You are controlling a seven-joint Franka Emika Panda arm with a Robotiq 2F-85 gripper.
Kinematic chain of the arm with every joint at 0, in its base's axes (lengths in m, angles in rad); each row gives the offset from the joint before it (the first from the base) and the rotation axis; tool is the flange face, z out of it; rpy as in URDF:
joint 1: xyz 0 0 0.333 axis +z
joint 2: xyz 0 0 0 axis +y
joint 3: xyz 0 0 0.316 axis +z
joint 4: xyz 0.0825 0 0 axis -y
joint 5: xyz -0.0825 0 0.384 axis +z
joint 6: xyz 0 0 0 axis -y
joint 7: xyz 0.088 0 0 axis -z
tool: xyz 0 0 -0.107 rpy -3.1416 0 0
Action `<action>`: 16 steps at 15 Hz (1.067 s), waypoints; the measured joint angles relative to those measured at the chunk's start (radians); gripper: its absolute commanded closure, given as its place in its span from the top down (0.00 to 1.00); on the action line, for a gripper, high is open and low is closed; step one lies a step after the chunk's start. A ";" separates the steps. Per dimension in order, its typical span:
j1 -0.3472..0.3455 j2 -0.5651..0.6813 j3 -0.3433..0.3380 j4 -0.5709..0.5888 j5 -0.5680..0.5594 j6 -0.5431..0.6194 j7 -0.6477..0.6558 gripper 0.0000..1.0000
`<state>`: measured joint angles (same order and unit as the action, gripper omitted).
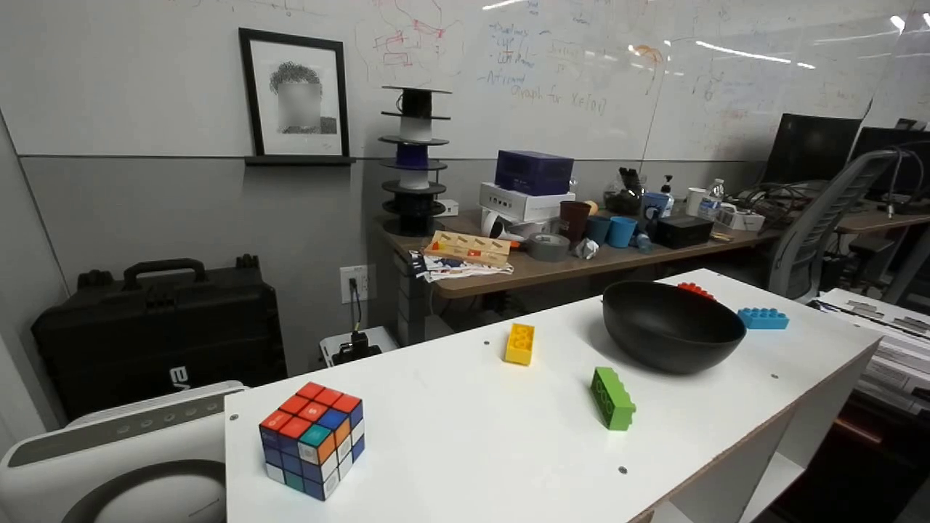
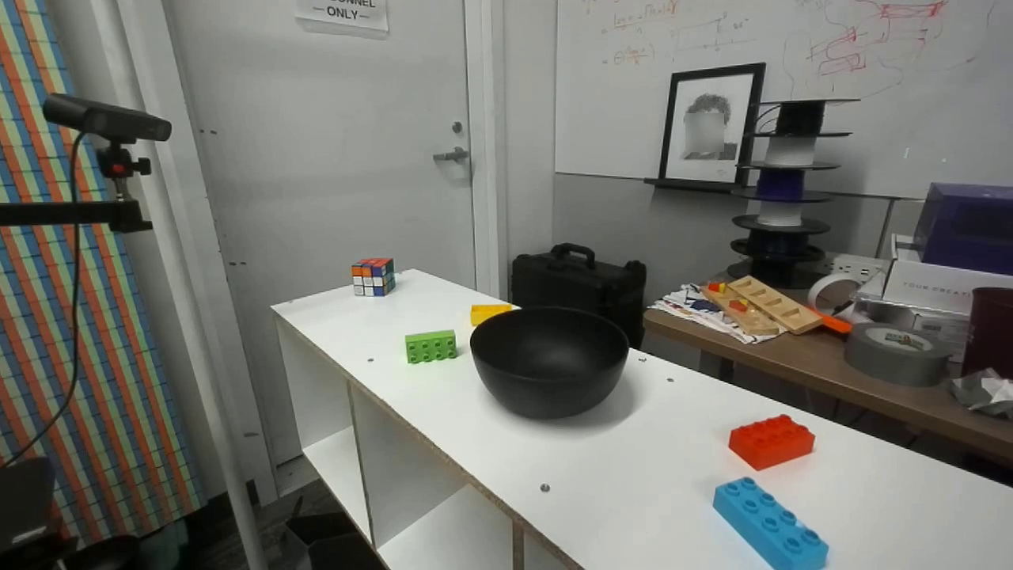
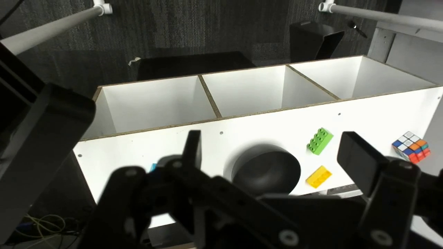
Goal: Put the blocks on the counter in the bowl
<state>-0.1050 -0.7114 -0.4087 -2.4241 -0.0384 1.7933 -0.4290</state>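
The white counter (image 1: 450,443) bears a wide black bowl (image 1: 672,349), also visible in an exterior view (image 2: 546,392) and the wrist view (image 3: 266,173). A yellow block (image 1: 519,345) and a green block (image 1: 612,399) lie beside the bowl on the puzzle cube's side. A red block (image 2: 772,443) and a light blue block (image 2: 768,522) lie on its opposite side. My gripper (image 3: 271,145) is open and empty, high above the counter; it shows only in the wrist view. There its fingers hide most of the blue block (image 3: 153,167), and the red one is hidden.
A multicoloured puzzle cube (image 1: 312,439) sits at one end of the counter. Open compartments (image 3: 249,93) run below the counter's edge. A cluttered wooden workbench (image 1: 465,285) stands behind it. A pole (image 2: 178,277) with a mounted camera (image 2: 107,119) stands near the door.
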 measured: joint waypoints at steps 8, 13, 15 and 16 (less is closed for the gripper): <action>0.080 0.189 0.159 0.021 0.015 0.095 0.047 1.00; 0.142 0.429 0.287 0.049 0.045 0.339 0.125 1.00; 0.150 0.555 0.319 0.073 0.059 0.430 0.156 1.00; 0.151 0.616 0.336 0.088 0.067 0.470 0.177 1.00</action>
<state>0.0460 -0.0954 -0.0729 -2.3360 0.0289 2.2630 -0.2523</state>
